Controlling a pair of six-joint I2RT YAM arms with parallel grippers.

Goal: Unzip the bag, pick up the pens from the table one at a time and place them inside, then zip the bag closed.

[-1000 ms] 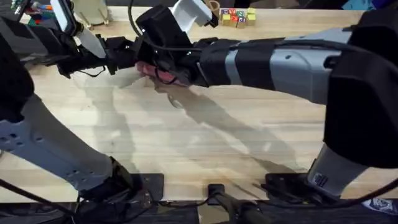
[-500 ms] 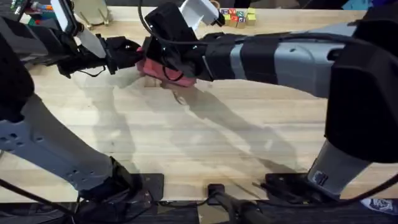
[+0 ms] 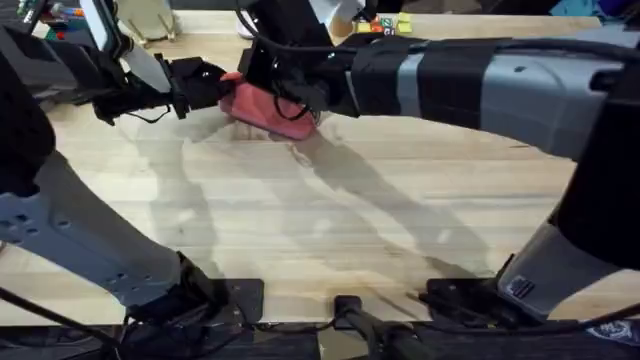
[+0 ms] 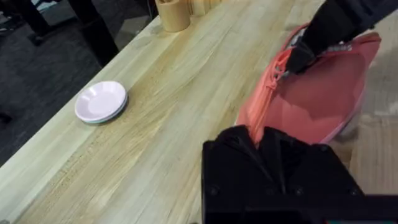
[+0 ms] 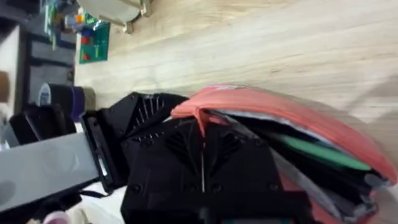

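Pouch (image 3: 268, 108), coral-pink, is held on the worktop (image 3: 330, 220) between both tools: left tool (image 4: 258, 138) clamped on one end, right tool (image 3: 290, 88) closed at the zipper.

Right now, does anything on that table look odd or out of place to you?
Nothing is spilled or broken. The one unusual sight is the pink bag, stretched between the two pincers: the left pincer pinches one end, and the right pincer grips at the zipper. The bag gapes partly open, with a green pen lying inside.
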